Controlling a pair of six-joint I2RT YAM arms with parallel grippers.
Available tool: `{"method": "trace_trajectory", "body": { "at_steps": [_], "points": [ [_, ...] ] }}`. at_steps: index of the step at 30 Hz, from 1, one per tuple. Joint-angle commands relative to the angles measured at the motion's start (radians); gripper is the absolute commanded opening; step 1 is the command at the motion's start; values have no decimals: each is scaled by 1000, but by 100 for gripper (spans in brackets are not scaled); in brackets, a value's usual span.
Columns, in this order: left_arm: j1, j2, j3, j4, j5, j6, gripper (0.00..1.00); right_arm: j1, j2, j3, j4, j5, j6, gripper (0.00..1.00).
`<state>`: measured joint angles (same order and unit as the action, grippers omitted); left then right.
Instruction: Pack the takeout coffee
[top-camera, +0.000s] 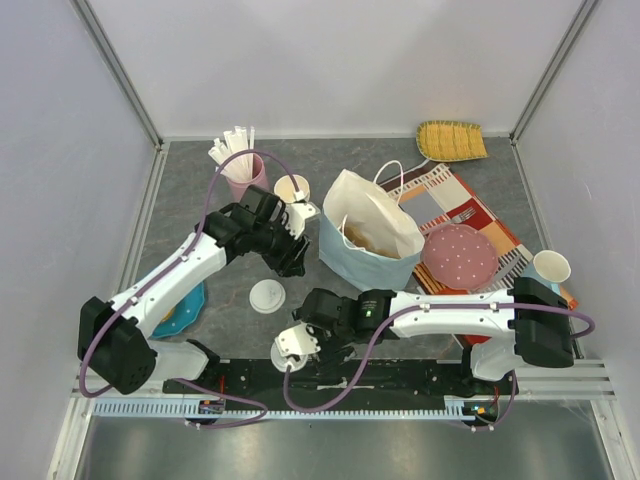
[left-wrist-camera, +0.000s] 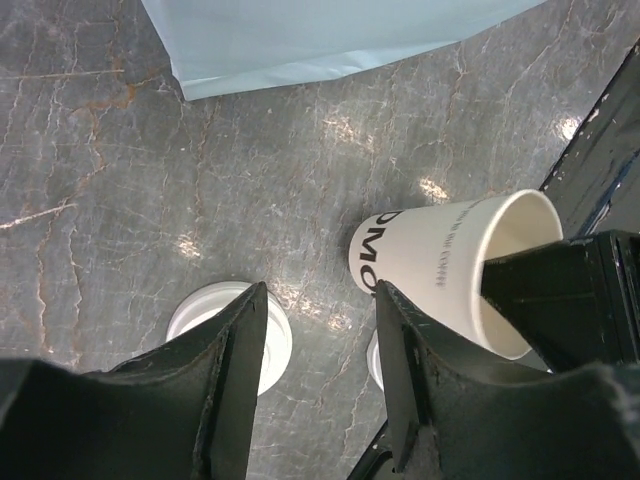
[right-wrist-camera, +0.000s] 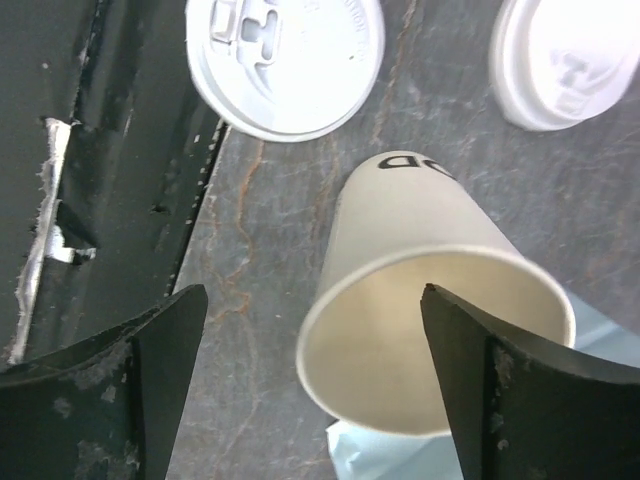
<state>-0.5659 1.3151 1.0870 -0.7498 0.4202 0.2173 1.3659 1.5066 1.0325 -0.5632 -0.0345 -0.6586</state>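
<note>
The takeout coffee, as a capped cup, is out of view. A lidless white paper cup (right-wrist-camera: 420, 260) (left-wrist-camera: 440, 255) (top-camera: 296, 340) tilts between the wide-open jaws of my right gripper (right-wrist-camera: 315, 295) (top-camera: 298, 345). Its mouth faces the wrist, and one fingertip (right-wrist-camera: 450, 320) is at its rim. Two loose white lids (right-wrist-camera: 285, 60) (right-wrist-camera: 565, 60) lie on the table beyond it. Over the table just ahead hangs my left gripper (left-wrist-camera: 320, 295) (top-camera: 293, 262), open and empty. One lid (left-wrist-camera: 200, 310) (top-camera: 267, 296) lies under its left finger. The light blue bag (top-camera: 365, 240) (left-wrist-camera: 320, 40) stands open at centre.
At the back are a pink cup of straws (top-camera: 240, 170) and an open paper cup (top-camera: 292, 188). To the right lie a patterned mat (top-camera: 470, 210), a pink plate (top-camera: 458, 252), another cup (top-camera: 551, 266) and a woven basket (top-camera: 451, 140). A teal plate (top-camera: 180, 312) is at left, the black base rail (right-wrist-camera: 90, 150) at the near edge.
</note>
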Motion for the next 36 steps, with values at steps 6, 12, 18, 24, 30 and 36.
{"method": "trace_trajectory", "body": {
  "at_steps": [6, 12, 18, 24, 30, 36],
  "points": [
    [11, -30, 65, 3, 14, 97, 56, 2, -14, 109, -4, 24, -7, 98],
    [66, -43, 89, 3, -21, 97, 56, 4, -45, 165, -14, 5, 17, 98],
    [181, -80, 137, -19, 29, 86, 56, 1, -63, 326, -56, -149, 119, 98],
    [352, -151, 126, -23, 42, 25, 57, 2, 169, 494, -178, -332, 117, 98],
    [486, -257, 50, -16, -43, 27, 59, 36, 308, 589, -238, -337, 139, 93],
    [521, -295, -18, 4, -98, 33, 59, 117, 354, 520, -201, -223, 200, 81]
  ]
}}
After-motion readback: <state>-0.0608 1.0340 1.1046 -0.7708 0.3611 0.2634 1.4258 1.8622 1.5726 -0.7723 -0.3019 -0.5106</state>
